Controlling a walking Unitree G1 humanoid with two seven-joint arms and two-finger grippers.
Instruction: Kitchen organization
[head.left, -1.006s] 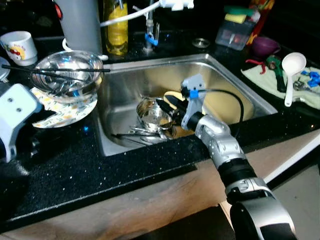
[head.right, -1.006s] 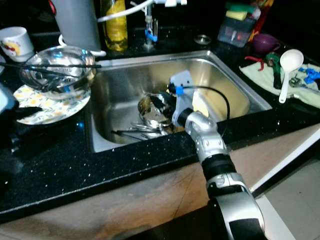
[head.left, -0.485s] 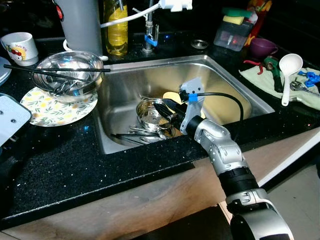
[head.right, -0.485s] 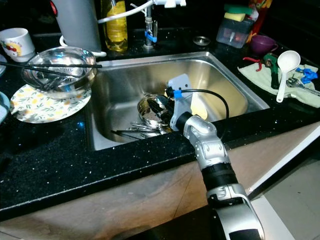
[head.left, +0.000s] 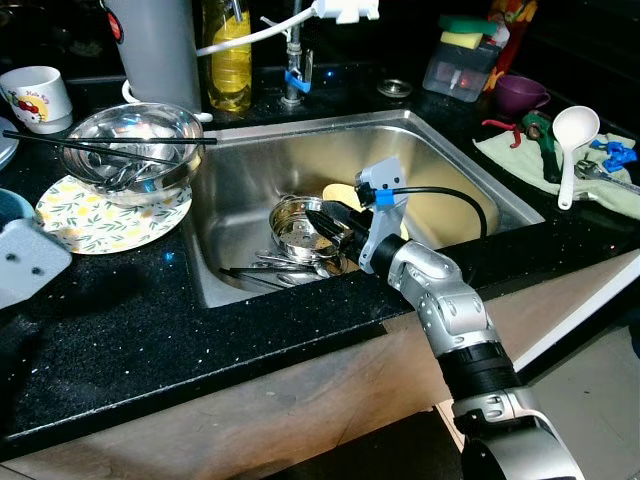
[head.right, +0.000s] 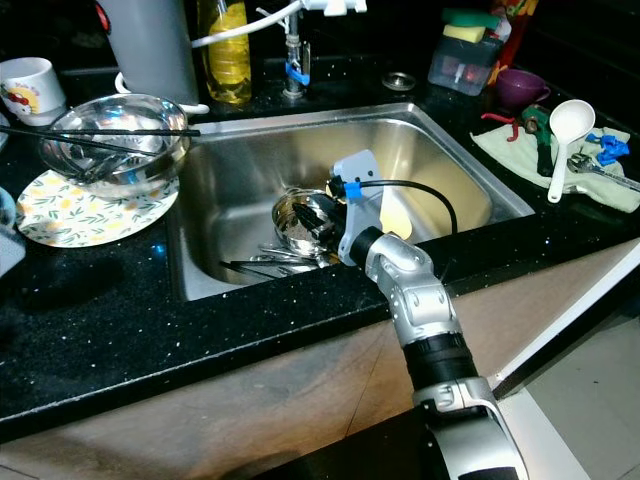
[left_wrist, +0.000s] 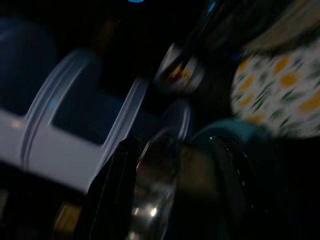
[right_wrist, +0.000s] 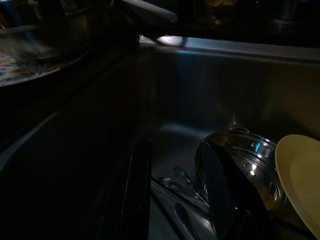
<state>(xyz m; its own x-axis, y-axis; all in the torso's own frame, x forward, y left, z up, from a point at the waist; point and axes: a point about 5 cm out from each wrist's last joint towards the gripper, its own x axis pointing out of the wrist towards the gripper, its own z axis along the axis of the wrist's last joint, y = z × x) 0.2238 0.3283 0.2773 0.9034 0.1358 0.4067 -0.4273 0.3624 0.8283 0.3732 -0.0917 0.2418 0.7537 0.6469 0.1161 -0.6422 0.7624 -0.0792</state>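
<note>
In the steel sink (head.left: 460, 150) lie a small steel pot (head.left: 290, 222), a yellow plate (head.left: 432, 215) and several pieces of cutlery (head.left: 268, 270). My right gripper (head.left: 325, 225) reaches down into the sink beside the pot, open. In the right wrist view its two fingers (right_wrist: 141, 190) straddle the cutlery (right_wrist: 175, 182), one finger right next to the pot (right_wrist: 252, 160). My left arm's white wrist (head.left: 25, 262) hangs at the left over the counter. In the blurred left wrist view, the left gripper (left_wrist: 172, 150) has its fingers apart.
A steel bowl (head.left: 130, 145) with chopsticks across it sits on a flowered plate (head.left: 95, 215) left of the sink. Behind stand a cup (head.left: 35, 92), a grey jug (head.left: 155, 45), a yellow bottle (head.left: 230, 55) and the tap (head.left: 292, 70). A white ladle (head.left: 575, 135) lies on a cloth at right.
My right gripper has edged a little left toward the pot. My left gripper has risen a little at the left edge. The camera has shifted slightly.
</note>
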